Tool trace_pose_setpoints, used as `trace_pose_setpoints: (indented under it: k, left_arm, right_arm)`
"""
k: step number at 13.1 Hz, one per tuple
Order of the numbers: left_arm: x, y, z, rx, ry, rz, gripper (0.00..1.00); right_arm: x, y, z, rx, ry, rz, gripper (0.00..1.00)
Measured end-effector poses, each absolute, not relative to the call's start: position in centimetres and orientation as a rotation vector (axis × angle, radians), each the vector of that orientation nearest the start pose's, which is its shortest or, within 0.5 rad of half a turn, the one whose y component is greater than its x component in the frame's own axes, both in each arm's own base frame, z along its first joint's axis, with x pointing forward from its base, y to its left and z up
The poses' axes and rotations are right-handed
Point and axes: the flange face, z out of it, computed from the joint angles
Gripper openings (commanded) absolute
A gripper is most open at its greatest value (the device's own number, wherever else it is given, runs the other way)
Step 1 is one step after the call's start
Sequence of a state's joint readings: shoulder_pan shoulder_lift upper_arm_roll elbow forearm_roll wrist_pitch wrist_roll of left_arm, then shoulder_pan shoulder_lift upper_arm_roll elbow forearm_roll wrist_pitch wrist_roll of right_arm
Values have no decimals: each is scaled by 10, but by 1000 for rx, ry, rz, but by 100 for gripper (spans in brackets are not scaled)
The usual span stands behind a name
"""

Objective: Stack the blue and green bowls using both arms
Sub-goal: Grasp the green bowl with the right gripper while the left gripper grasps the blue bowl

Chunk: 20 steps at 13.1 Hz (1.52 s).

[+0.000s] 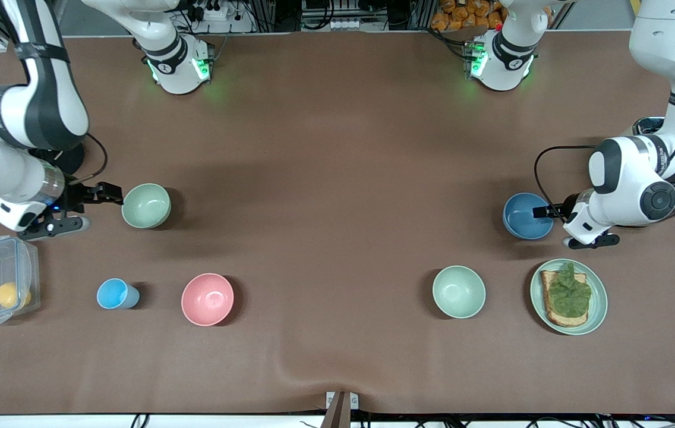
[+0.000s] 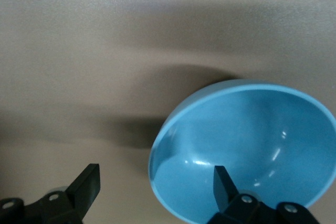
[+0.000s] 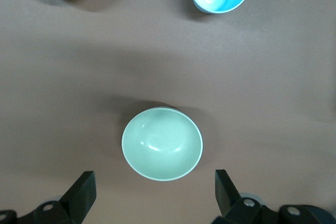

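Brown worktop. Blue bowl sits twd left arm's end, green bowl twd right arm's end, well apart. Left pincer wide, one finger inside blue bowl's rim. Right pincer wide, still high above green bowl.

The left pincer covers part of the blue bowl's rim.

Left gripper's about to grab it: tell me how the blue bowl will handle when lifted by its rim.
The blue bowl looks rigid and thin-walled, so it is probably light. Its inside shows glossy highlights, so the left gripper, one finger inside the rim, might slip. Held at one edge, it would likely tilt.
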State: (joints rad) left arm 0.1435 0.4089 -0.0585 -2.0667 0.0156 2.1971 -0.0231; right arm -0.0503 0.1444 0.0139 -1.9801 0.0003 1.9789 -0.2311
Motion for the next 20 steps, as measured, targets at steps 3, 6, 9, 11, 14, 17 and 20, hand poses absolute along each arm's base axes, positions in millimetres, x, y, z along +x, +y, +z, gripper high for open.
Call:
trace_pose_setpoints:
  k: [3, 6, 9, 11, 14, 17, 20]
  left_arm:
    - [557, 48, 208, -3129, -155, 440, 67]
    - [558, 48, 205, -3130, -156, 435, 54]
    - [558, 48, 204, -3130, -156, 431, 29]
    - [559, 48, 205, -3131, -156, 427, 13]
    - [562, 49, 208, -3132, -158, 415, 0]
    - [568, 49, 217, -3136, -150, 388, 0]
    - [575, 52, 224, -3139, -152, 355, 0]
  right_arm:
    - [550, -36, 331, -3094, -400, 134, 100]
    - [533, -75, 294, -3072, -445, 133, 100]
    - [526, -102, 267, -3020, -428, 149, 84]
    - [520, -109, 247, -2965, -372, 154, 79]
    - [514, -107, 227, -2954, -351, 160, 58]
    - [513, -107, 218, -2953, -341, 163, 3]
    - [513, -107, 215, -2951, -341, 167, 0]
